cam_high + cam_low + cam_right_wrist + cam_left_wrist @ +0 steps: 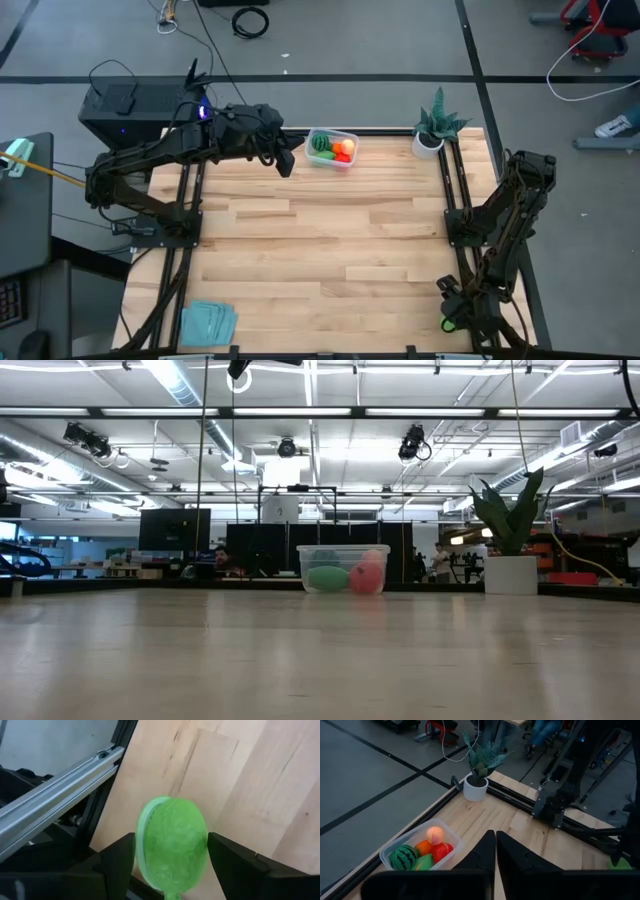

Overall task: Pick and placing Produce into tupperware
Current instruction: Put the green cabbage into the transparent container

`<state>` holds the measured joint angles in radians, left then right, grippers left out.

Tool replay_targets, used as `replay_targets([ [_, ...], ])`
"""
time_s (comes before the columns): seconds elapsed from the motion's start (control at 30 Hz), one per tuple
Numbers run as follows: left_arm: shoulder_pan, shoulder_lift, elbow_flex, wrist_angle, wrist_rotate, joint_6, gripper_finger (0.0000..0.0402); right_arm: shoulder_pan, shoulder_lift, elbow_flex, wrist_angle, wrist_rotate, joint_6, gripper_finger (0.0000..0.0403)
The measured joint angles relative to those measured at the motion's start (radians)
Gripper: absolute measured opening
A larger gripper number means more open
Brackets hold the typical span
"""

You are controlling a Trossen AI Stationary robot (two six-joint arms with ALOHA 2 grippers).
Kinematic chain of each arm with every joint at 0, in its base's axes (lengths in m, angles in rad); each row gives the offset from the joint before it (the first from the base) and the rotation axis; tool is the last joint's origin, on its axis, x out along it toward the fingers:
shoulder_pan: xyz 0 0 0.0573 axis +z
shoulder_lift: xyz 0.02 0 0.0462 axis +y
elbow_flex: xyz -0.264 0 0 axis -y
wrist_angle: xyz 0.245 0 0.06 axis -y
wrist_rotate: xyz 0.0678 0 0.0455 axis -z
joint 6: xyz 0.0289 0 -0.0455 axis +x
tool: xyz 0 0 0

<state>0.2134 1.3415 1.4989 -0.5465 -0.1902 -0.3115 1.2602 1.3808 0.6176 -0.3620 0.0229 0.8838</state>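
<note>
the tupperware (332,149) sits at the desk's (320,260) far edge, holding a watermelon (403,857), peach (435,834) and other produce. the left end effector (286,160) hovers just left of it, closed and empty. the right end effector (170,851), at the near right corner, grips what looks like a green piece (172,841); the long carry risks dropping it.

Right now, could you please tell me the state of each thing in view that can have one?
Plastic box: lidless, upright at the table's far edge, holding produce.
Produce: several pieces lying inside the box.
Green piece: between the right gripper's fingers, outside the box.
Left gripper: shut, empty, beside the box.
Right gripper: part open around the green piece, at the near right corner.
Potted plant: upright.
Cloth: folded.
</note>
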Motion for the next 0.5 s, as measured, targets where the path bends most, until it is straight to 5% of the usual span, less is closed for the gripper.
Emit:
replay_targets([
  [0.5, 0.000, 0.000, 0.000, 0.000, 0.000, 0.005, 0.0023, -0.028, 0.000, -0.053, 0.011, 0.085, 0.015, 0.0253],
])
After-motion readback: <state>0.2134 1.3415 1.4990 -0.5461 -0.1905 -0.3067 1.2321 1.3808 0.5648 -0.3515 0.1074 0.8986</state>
